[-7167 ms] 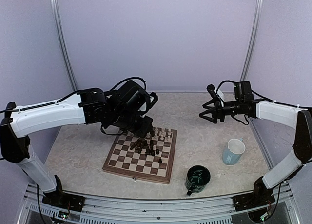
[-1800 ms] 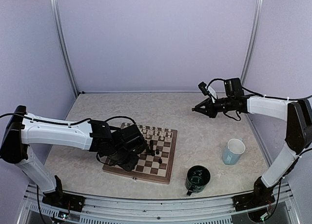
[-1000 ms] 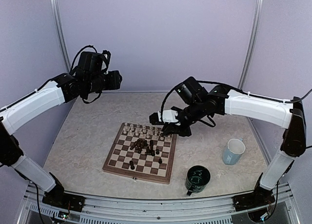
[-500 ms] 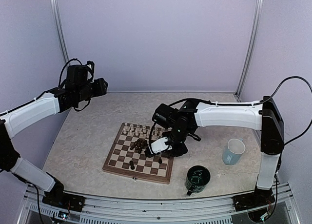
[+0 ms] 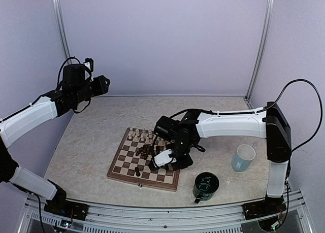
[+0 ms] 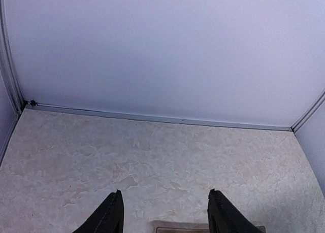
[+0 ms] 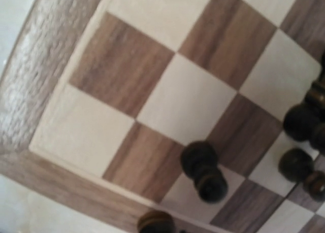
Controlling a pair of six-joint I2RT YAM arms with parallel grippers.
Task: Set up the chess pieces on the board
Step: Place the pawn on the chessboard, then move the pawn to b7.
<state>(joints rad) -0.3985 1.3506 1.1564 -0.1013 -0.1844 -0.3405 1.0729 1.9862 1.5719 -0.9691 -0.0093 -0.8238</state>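
Looking down from the top camera, I see my right gripper [image 5: 170,164] low over the near right squares of the board [image 5: 122,166], fingers closed. I cannot tell whether they hold anything. Mid-board, dark pieces [image 5: 146,151] cluster; cream pieces [image 5: 144,135] line the far edge. My left gripper [image 6: 164,202] hangs high at back left, fingers spread apart.

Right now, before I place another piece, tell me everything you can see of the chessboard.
The chessboard is a square wooden slab, dark brown and cream checks inside a brown border, grain visible up close. It lies flat on the mottled table, slightly askew. Cream pieces line its far edge; dark pieces huddle mid-board, a few stand apart. The right gripper, shut, hangs low over its near right part; contact cannot be told.
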